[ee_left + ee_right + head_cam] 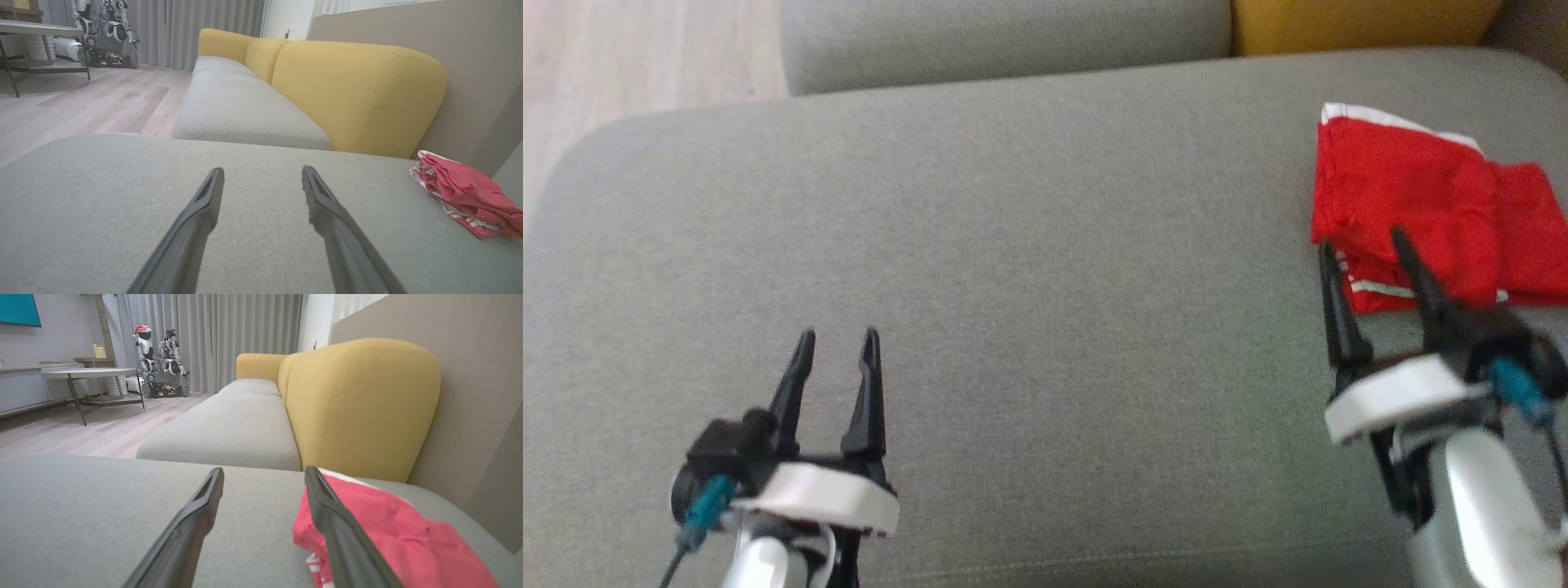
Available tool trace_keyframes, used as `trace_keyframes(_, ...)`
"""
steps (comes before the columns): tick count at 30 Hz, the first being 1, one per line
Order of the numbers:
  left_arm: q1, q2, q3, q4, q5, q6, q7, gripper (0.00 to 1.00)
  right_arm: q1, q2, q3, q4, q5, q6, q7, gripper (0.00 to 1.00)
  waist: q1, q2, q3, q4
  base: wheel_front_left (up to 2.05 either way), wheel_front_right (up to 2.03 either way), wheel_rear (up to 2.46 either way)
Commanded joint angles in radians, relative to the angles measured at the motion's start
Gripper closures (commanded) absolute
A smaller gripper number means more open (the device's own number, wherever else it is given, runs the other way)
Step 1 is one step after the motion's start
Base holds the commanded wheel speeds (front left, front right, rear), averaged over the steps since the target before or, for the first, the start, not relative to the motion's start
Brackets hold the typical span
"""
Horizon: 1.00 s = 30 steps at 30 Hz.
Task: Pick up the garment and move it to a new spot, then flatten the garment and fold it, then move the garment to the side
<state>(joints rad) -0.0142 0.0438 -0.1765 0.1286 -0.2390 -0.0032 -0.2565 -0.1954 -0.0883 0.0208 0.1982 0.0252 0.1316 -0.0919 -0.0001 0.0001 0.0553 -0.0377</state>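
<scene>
The garment (1421, 204) is red with white trim, folded into a small bundle on the right side of the grey sofa cushion (1029, 269). It also lies at the right edge of the left wrist view as the garment (466, 194), and under one finger in the right wrist view as the garment (380, 526). My right gripper (1364, 245) is open, its fingertips at the garment's near left corner with nothing held between them. My left gripper (837, 335) is open over bare cushion at the lower left, far from the garment.
A yellow backrest (351, 94) and a beige wall (461, 73) rise behind the cushion. A second grey cushion (241, 110) extends beyond it. Wooden floor (81, 106), a table (90, 373) and another robot (163, 363) stand off to the far left.
</scene>
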Motion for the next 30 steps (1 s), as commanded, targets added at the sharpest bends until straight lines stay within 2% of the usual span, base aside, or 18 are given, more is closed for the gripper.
trace_keyframes(1,-0.014,0.006,0.032,-0.036,0.003,0.007,-0.005,0.0,-0.005,0.011,0.009,-0.039,0.0,-0.001,-0.021,0.0,0.0001,-0.0001,-0.031,0.022,0.0,0.0,0.0)
trace_keyframes(8,0.032,0.006,0.035,-0.053,0.002,0.038,-0.005,0.0,0.079,0.033,0.0,-0.039,-0.001,-0.001,-0.055,0.0,0.0001,-0.0001,-0.048,0.029,0.0,0.0,0.0)
trace_keyframes(19,0.033,0.006,0.039,-0.107,0.027,0.06,-0.005,0.0,0.085,0.038,0.003,-0.053,0.012,-0.001,-0.053,0.0,0.0001,-0.0001,-0.048,0.024,0.0,0.0,0.0)
trace_keyframes(25,0.037,0.006,0.043,-0.098,0.013,0.057,-0.005,0.0,0.086,0.038,0.005,-0.054,0.017,-0.001,-0.05,0.0,0.0001,-0.0001,-0.048,0.023,0.0,0.0,0.0)
trace_keyframes(30,0.041,0.006,0.052,-0.088,-0.023,0.032,-0.005,0.0,0.088,0.038,0.007,-0.054,0.016,-0.001,-0.049,0.0,0.0001,-0.0001,-0.047,0.023,0.0,0.0,0.0)
